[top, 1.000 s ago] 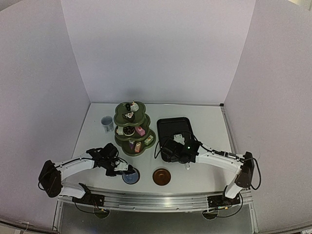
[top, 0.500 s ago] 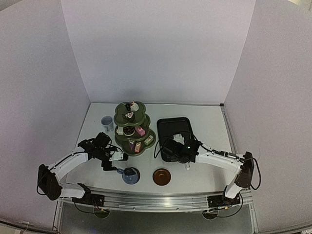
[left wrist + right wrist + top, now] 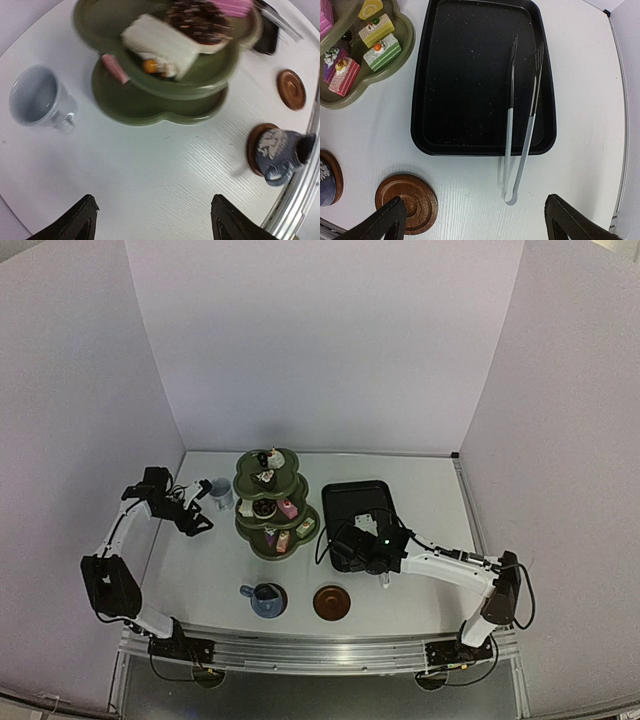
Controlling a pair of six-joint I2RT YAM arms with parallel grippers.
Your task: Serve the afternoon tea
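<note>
The olive-green three-tier stand (image 3: pixel 270 508) holds small cakes (image 3: pixel 287 508) on its tiers. The dark-blue cup (image 3: pixel 264 598) stands on a brown saucer (image 3: pixel 280 607) near the front. A second brown saucer (image 3: pixel 331 602) is bare. The pale cup (image 3: pixel 220 492) stands left of the stand. My left gripper (image 3: pixel 195 522) is open and empty, just left of and in front of the pale cup (image 3: pixel 32 95). My right gripper (image 3: pixel 350 552) is open and empty, above the table in front of the tray. The right wrist view shows the bare saucer (image 3: pixel 407 202) beside its left finger.
A black rectangular tray (image 3: pixel 358 490) lies right of the stand. White tongs (image 3: pixel 520 140) rest half in the tray (image 3: pixel 420 100), their bend sticking out over its near rim onto the table. White walls close in the back and both sides.
My left gripper let go of the dark-blue cup on its saucer and swung back and left to beside the pale cup. The right arm has not moved.
</note>
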